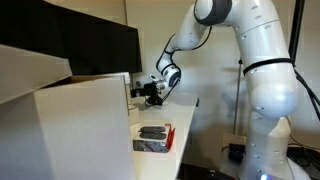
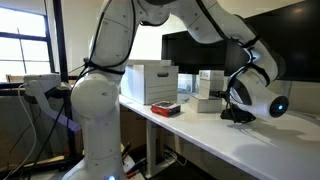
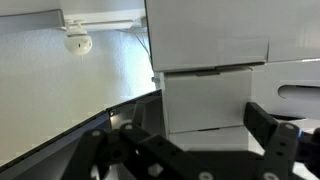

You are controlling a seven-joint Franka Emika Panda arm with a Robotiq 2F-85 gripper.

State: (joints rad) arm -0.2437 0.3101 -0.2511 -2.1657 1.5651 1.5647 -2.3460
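Observation:
In the wrist view my gripper (image 3: 195,125) stands open, with one dark finger (image 3: 262,125) at the right and the other low at the left. Straight ahead of the jaws is a small white box (image 3: 205,105), with another white box (image 3: 205,35) stacked on it. Nothing is held. In an exterior view the gripper (image 2: 238,110) hangs low over the white table (image 2: 215,140), just beside the small stacked boxes (image 2: 209,90). From the opposite side, in an exterior view, the gripper (image 1: 150,92) points toward the same boxes, which are mostly hidden behind a large box.
A large white box (image 1: 75,125) stands at the table's near end, seen too as a large white box (image 2: 150,82). A red and black object (image 2: 166,108) lies on the table (image 1: 180,125) next to it. A dark monitor (image 1: 70,40) stands behind. The robot's white base (image 2: 95,110) stands by the table's edge.

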